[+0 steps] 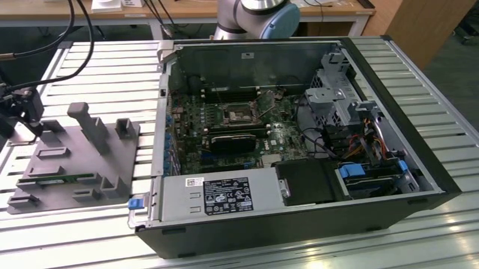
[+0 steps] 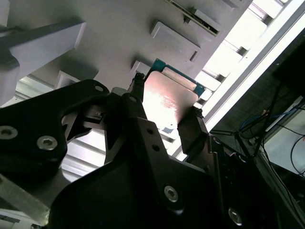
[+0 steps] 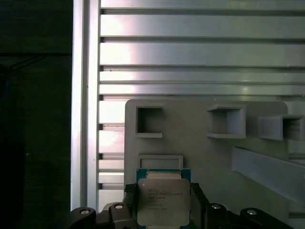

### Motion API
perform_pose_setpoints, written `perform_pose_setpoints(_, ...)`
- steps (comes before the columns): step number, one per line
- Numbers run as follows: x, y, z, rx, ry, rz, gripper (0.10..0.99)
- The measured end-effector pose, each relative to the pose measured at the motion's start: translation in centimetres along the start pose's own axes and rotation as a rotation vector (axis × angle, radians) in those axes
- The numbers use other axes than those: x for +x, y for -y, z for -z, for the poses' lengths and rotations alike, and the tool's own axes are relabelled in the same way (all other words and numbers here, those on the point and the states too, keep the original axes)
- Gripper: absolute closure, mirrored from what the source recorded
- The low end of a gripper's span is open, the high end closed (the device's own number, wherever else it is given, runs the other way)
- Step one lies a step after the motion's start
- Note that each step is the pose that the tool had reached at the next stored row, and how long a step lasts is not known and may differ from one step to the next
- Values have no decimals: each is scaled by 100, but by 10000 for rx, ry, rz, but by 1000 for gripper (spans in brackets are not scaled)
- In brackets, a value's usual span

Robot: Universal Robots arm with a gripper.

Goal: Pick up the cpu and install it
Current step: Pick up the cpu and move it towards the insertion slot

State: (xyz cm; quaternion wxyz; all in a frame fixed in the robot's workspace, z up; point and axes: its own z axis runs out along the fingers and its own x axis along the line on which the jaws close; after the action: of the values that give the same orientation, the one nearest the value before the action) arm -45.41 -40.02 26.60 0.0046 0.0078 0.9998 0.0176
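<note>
Claw (image 1: 32, 124) at exterior view's left, over grey fixture plate (image 1: 75, 154) on slatted worktop (image 1: 105, 73), well apart from open computer case (image 1: 247, 61). In both wrist views claw pinches cpu (image 3: 163, 202) by two opposite edges, fingers (image 2: 191, 128) tight on each side. Cpu held well above plate, metal top showing; lifted clear. Judgement: grasp made, pick-up done. Carry to case and seating in motherboard socket (image 1: 238, 116) not yet done; socket appears unfilled.
</note>
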Motion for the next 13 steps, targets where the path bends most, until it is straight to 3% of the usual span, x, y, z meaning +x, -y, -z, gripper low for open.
perform_pose_setpoints(13,0,-15,61,0,0,0,553)
